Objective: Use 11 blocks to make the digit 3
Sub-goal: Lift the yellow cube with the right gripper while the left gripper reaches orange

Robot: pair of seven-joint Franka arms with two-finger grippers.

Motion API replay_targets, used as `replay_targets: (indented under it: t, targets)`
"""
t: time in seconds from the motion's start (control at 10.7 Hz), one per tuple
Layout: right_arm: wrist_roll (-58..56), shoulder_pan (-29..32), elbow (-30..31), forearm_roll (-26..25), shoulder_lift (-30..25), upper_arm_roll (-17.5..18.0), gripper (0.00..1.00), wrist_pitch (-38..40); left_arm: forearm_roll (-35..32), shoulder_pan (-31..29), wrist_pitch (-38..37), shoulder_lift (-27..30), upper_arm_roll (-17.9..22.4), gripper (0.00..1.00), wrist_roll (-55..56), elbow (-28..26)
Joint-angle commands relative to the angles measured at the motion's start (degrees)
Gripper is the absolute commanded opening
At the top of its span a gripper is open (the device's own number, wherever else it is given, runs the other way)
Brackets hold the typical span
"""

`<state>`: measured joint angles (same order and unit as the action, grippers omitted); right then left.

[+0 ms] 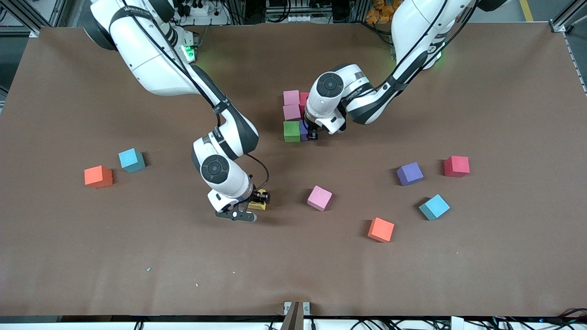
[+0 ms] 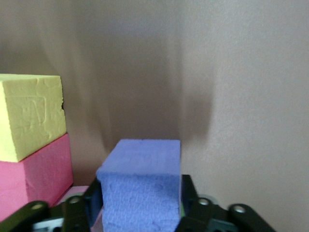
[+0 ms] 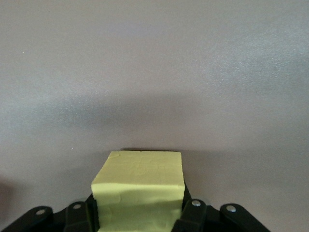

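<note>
The left hand (image 1: 312,135) is down at the cluster of blocks (image 1: 293,117) in the middle of the counter (image 1: 504,275), with a purple block (image 2: 140,193) sitting between its jaws. Whether it is gripping that cube or has let go, I cannot tell. In the front view the cluster shows two pink cubes (image 1: 291,105) one nearer the camera than the other, a red cube (image 1: 304,97) beside the farther pink one, and a green cube (image 1: 291,131) nearest the camera, touching the purple block. The left wrist view also shows a yellow cube (image 2: 31,116) touching a pink one close by. The right hand (image 1: 259,200) is low over the counter nearer the camera, clamped on a yellow block (image 3: 140,186) that fills the gap between its jaws. Loose cubes lie scattered around. An orange cube (image 1: 98,176) and a light blue cube (image 1: 131,160) sit near each other toward the right arm's end. A loose pink cube (image 1: 319,198) lies near the right hand. Toward the left arm's end are a second orange cube (image 1: 381,229), a loose purple cube (image 1: 409,173), a loose red cube (image 1: 456,166) and a second light blue cube (image 1: 434,206), all apart from one another.
</note>
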<state>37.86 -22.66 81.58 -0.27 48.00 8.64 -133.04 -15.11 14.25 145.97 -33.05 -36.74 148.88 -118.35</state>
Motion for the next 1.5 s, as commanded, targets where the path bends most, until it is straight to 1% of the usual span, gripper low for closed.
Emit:
replay_targets:
  t: [0.0, 0.19, 0.37, 0.47, 0.56, 0.66, 0.75, 0.84, 0.94, 1.12, 1.22, 1.31, 1.41]
  targets:
    - [-0.9, 0.3, -0.6, 0.6, -0.2, 0.2, 0.0, 0.9, -1.8, 0.4, 0.1, 0.4, 0.0, 1.0, 1.2, 0.8]
    - [-0.9, 0.3, -0.6, 0.5, -0.2, 0.2, 0.0, 0.9, -2.0, 0.3, -0.6, 2.4, -0.1, 1.0, 1.3, 0.7]
    - [-1.0, -0.3, -0.3, 0.5, -0.1, 0.2, 0.0, 0.9, -2.0, -0.3, -3.7, 6.6, -0.8, 1.0, 0.9, 0.0]
    - [-5.2, -1.0, -0.4, -0.4, -0.2, 0.1, 0.0, 0.9, -1.9, -0.8, -4.1, 8.8, -1.7, 1.0, -0.8, -0.3]
    - [-14.5, -1.2, -0.5, -2.0, -0.1, 0.2, 0.0, 1.0, -1.9, -1.3, -5.3, 10.6, -1.8, 1.0, -2.8, -0.3]
    - [-15.8, -0.7, 0.1, -2.0, -0.2, 0.2, 0.0, 1.3, -1.9, -2.5, -6.0, 11.3, -1.8, 1.0, -6.0, 0.1]
    - [-15.4, -0.9, 0.1, -1.9, -0.9, 0.4, 0.0, 3.1, -1.8, -4.7, -6.0, 11.9, -1.8, 1.0, -9.2, 0.5]
    - [-12.4, -1.2, -0.4, -1.7, -1.2, 0.7, 0.0, 6.0, -1.6, -7.5, -6.0, 12.0, -1.9, 1.0, -14.1, 0.7]
    - [-8.1, -1.2, -0.4, -1.6, -1.2, 2.2, 0.0, 6.8, -1.2, -11.2, -6.5, 12.0, -2.5, 1.0, -20.5, 0.8]
    - [-2.1, -1.5, -0.4, -1.6, -1.9, 3.6, 0.0, 8.6, -1.1, -16.8, -8.1, 10.5, -2.5, 1.0, -31.3, 3.2]
    - [2.1, -1.6, -0.4, -1.6, -2.3, 5.1, 0.0, 10.2, -1.0, -19.2, -9.4, 9.2, -2.5, 1.0, -35.8, 5.5]
    - [6.5, -1.9, -0.1, -1.7, -2.6, 6.3, 0.0, 10.5, -0.9, -21.7, -11.0, 8.0, -2.5, 1.0, -37.7, 7.9]
    - [11.1, -3.3, 0.1, -2.1, -2.7, 6.6, 0.0, 10.5, -0.7, -23.2, -12.4, 6.0, -2.4, 1.0, -39.1, 11.3]
